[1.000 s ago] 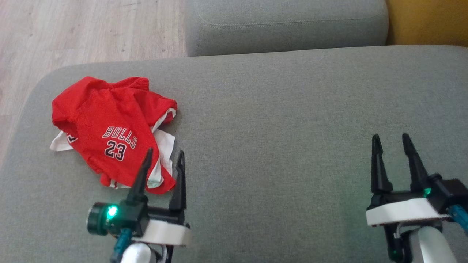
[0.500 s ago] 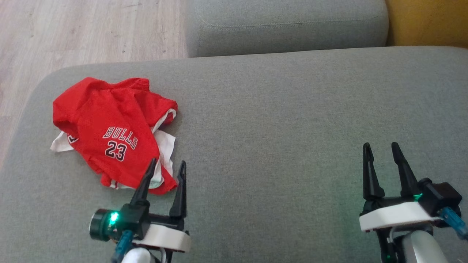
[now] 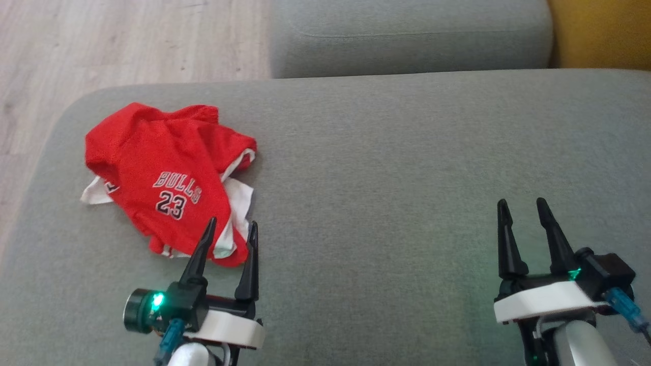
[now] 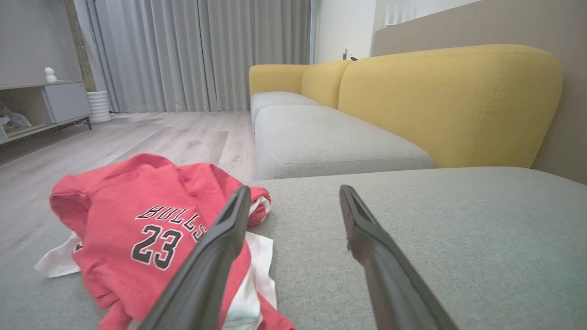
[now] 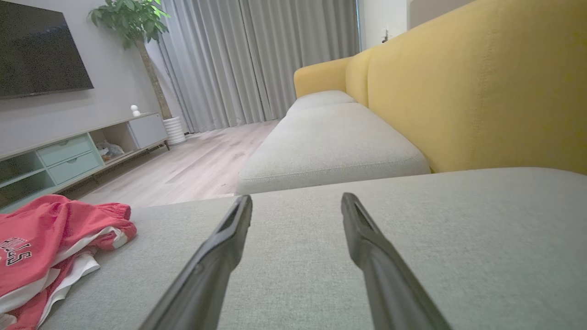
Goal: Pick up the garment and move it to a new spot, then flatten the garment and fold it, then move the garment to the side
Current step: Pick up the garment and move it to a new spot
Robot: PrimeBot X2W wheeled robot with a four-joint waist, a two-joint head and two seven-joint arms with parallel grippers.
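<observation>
A home living room: a yellow-backed sofa (image 5: 481,91) with grey seat cushions (image 5: 330,146), a flat television (image 5: 36,46) on the wall above a low cabinet (image 5: 69,156) with mint-green drawers, a tall potted plant (image 5: 133,18), floor-length grey curtains (image 5: 257,59) and pale wood-plank flooring (image 5: 192,169)

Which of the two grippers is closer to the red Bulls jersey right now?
The left gripper, open, with its tips at the near edge of the jersey. The right gripper, also open, hovers far across the grey cushion.
</observation>
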